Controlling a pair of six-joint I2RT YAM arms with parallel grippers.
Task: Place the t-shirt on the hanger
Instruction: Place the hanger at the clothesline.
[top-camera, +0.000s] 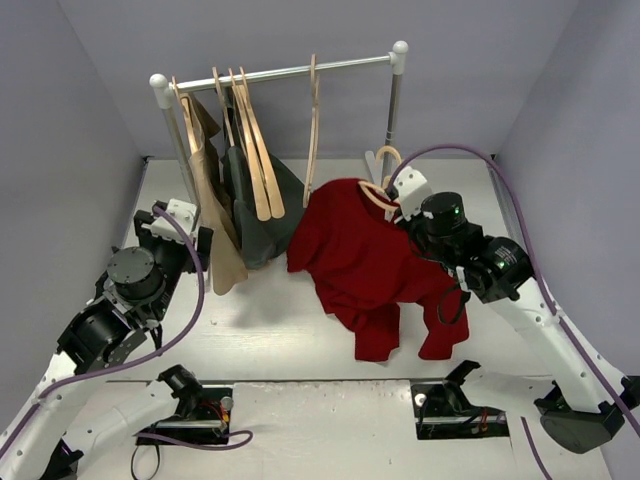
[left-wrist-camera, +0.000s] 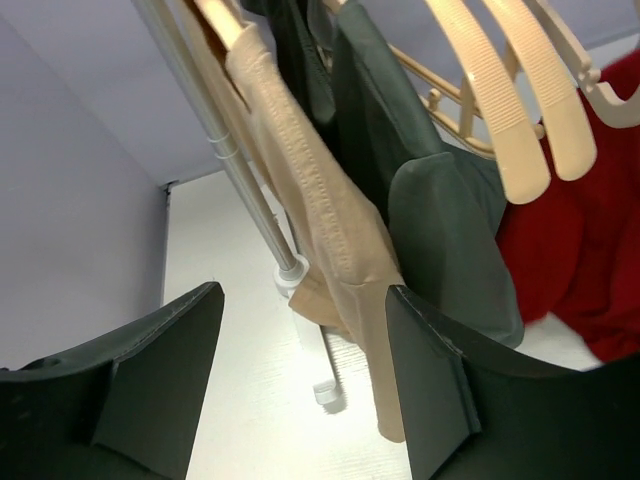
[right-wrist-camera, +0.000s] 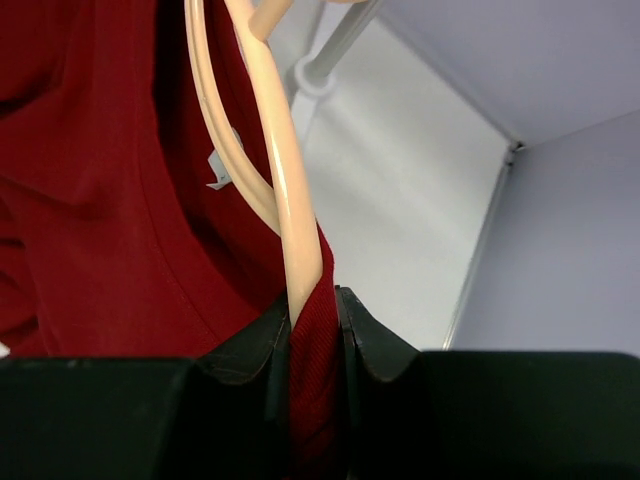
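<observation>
The dark-red t-shirt (top-camera: 365, 260) hangs draped from a light tan wooden hanger (top-camera: 384, 172), held up above the table in front of the rack's right half. My right gripper (top-camera: 402, 212) is shut on the shirt's collar and the hanger's arm together; in the right wrist view the hanger (right-wrist-camera: 275, 170) runs up out of the jaws with red cloth (right-wrist-camera: 100, 200) pinched beside it (right-wrist-camera: 312, 330). My left gripper (top-camera: 170, 222) is open and empty at the far left, near the rack's left post. Its wrist view shows the red shirt (left-wrist-camera: 590, 230) at the far right.
A clothes rack (top-camera: 280, 72) stands at the back with a beige garment (top-camera: 215, 215), a dark green-grey garment (top-camera: 260, 215) and several bare wooden hangers (top-camera: 313, 120). The rack's left post (left-wrist-camera: 240, 170) and foot (left-wrist-camera: 330, 390) are just ahead of my left gripper (left-wrist-camera: 300, 390).
</observation>
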